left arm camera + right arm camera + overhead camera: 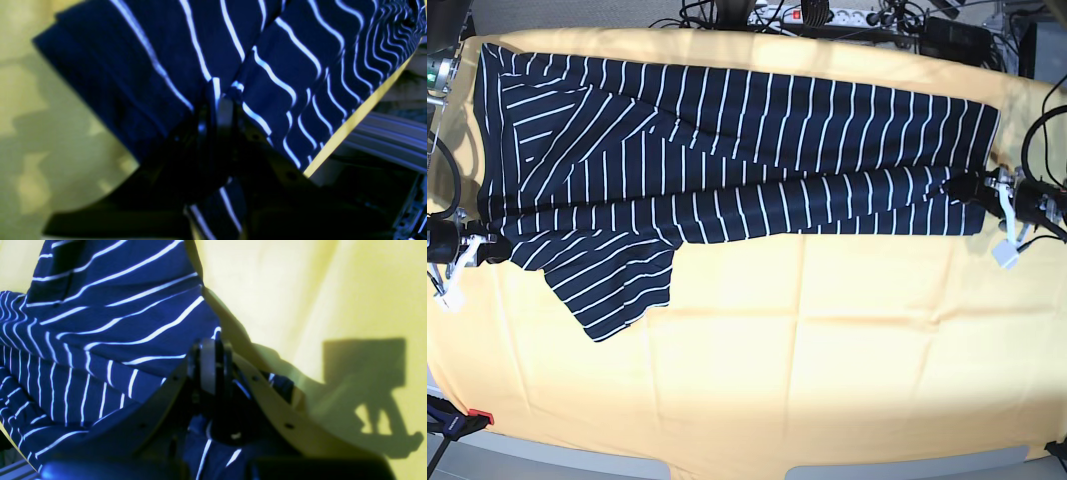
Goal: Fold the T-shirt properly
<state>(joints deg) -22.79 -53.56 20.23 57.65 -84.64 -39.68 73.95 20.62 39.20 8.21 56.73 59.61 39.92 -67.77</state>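
Across the far half of the yellow-covered desk (827, 340) lies the T-shirt (727, 150), its near long edge pinched at opposite ends by left gripper (972, 188) and right gripper (489, 247), both clamped on cloth; lengthwise fold apparently underway; next: let go of that edge with both grippers.

In the left wrist view the T-shirt (160, 66) is soft with blur and runs off the top edge, its folds burying the left gripper (220, 100) tips. The right gripper (211, 350) tips likewise vanish into cloth. From the base camera both arms are cut off by the frame's sides, and the cables (847, 15) along the top edge are too small to sort out.
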